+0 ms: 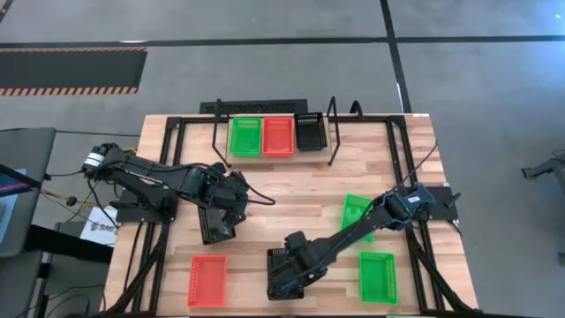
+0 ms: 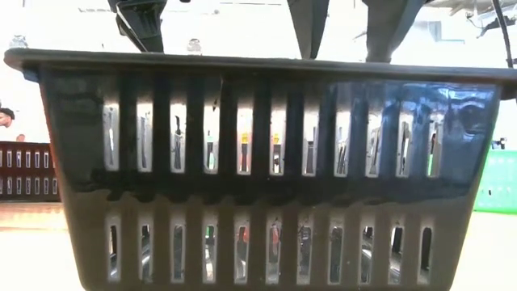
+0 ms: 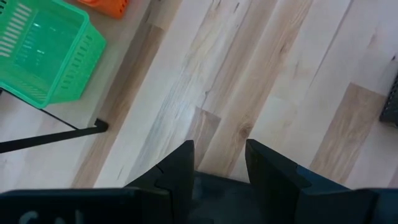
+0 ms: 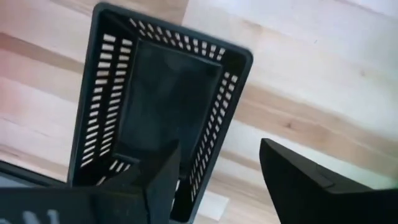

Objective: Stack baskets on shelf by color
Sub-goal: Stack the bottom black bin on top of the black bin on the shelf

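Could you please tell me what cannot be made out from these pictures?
- Low view: a black basket at the lens blocks the shelf and most of the table.
- High view: the left gripper covers a black basket, so any grip is unclear.
- High view: the right arm hides part of a green basket.
- Left wrist view: a green basket is cut off by the edge.

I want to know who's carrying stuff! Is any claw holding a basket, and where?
Neither holds anything. The right gripper stands open astride the black slatted plastic basket's side wall; the left gripper is empty.
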`<state>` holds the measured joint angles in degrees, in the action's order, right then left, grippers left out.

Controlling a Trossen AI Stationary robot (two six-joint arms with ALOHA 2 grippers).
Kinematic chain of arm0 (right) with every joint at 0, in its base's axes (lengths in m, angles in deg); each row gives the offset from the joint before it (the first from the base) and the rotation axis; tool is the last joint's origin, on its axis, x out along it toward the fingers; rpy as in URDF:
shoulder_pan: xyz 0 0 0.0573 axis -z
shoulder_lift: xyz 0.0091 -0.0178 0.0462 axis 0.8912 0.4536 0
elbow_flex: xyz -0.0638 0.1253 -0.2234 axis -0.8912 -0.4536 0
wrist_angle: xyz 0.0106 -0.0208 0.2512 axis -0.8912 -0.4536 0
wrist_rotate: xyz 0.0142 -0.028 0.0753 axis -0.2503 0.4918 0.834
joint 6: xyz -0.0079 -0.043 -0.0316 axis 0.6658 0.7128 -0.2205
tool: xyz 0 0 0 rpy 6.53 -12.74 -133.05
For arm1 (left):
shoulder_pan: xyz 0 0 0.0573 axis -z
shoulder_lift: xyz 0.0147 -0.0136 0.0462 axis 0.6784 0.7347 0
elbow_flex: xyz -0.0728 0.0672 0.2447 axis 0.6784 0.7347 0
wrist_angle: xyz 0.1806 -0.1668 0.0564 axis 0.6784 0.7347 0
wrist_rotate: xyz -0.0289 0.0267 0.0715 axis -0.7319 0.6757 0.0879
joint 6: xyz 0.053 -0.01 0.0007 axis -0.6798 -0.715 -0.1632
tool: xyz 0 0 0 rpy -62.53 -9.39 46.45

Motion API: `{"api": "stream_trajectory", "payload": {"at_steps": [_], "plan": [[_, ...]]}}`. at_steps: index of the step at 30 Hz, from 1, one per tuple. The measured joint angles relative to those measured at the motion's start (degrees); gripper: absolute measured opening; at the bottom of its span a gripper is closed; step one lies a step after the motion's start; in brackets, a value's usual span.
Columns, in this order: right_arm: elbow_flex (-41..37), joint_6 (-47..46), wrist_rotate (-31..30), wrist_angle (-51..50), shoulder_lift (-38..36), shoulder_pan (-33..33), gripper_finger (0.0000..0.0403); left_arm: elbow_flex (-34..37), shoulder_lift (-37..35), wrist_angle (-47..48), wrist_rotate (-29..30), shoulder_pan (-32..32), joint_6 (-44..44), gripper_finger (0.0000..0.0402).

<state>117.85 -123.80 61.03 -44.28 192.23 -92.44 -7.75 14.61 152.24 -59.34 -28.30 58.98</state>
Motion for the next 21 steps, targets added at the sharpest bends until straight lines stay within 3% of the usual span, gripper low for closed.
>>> {"api": "stream_trajectory", "payload": {"at_steps": [21], "plan": [[-0.68,0.27,4.14,2.69,5.80,0.81,0.0244,0.00,0.01,-0.17,0.08,0.02,-0.20,0.0132]]}}
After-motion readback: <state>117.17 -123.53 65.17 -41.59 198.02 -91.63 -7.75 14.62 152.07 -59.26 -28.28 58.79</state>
